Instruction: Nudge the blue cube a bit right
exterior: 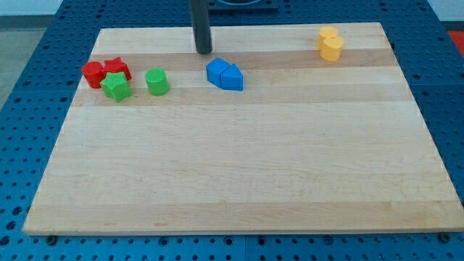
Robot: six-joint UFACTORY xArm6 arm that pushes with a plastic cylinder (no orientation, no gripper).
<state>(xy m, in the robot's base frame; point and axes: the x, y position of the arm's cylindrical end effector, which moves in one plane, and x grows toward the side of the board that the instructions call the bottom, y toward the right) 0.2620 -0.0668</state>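
Blue cube [217, 72] touching blue wedge [233, 77]; my tip [204, 52] just above-left.

The only part of the robot in view is a straight, dark rod, near black with a faint grey sheen along its length. It is round in section and even in width, smooth, with no cables, screws or markings to be made out. My tip [204, 51] is blunt and slightly rounded, the same dark colour as the shaft.
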